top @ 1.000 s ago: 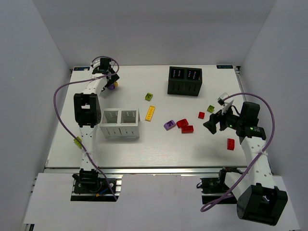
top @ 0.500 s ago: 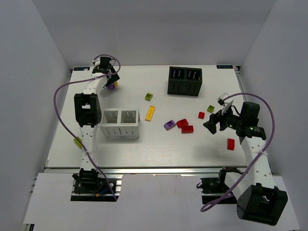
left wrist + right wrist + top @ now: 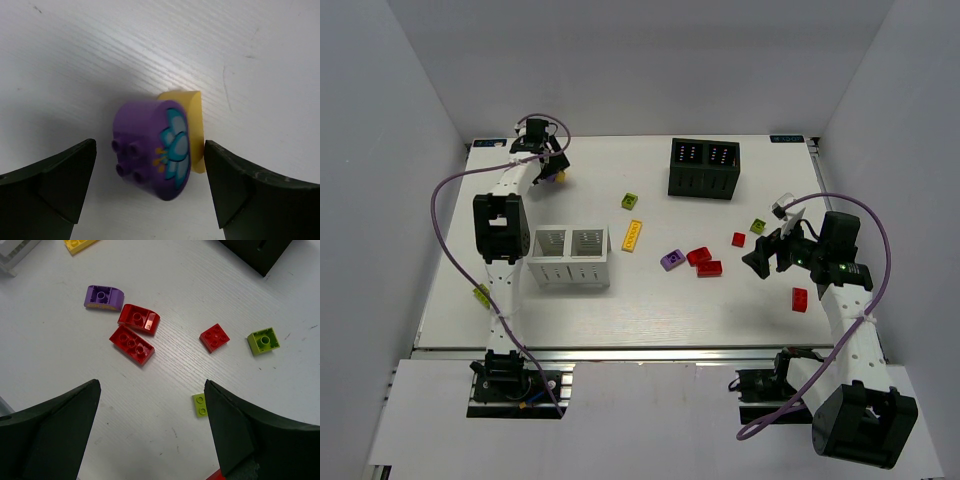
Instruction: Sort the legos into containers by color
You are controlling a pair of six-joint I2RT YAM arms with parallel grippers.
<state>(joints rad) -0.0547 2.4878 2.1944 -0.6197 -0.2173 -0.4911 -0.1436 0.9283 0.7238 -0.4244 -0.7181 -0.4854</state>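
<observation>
My left gripper (image 3: 551, 171) is at the far left of the table. In the left wrist view it (image 3: 150, 152) is open, its jaws on either side of a purple brick (image 3: 150, 150) with a flower print that leans on a yellow brick (image 3: 192, 127). My right gripper (image 3: 758, 262) is open and empty above the table (image 3: 151, 390). Below it lie a purple brick (image 3: 103, 296), two red bricks (image 3: 138, 319) (image 3: 132, 344), a small red brick (image 3: 214, 337) and two lime bricks (image 3: 263, 340) (image 3: 200, 404). The white box (image 3: 570, 257) stands left of centre and the black box (image 3: 704, 167) at the back.
A yellow plate (image 3: 633, 235) and a lime brick (image 3: 630, 200) lie between the boxes. Another red brick (image 3: 800, 299) lies by the right arm. A lime brick (image 3: 481, 294) lies at the table's left edge. White walls enclose the table.
My left gripper has shifted slightly, closer over the purple and yellow bricks. The right arm has not moved.
</observation>
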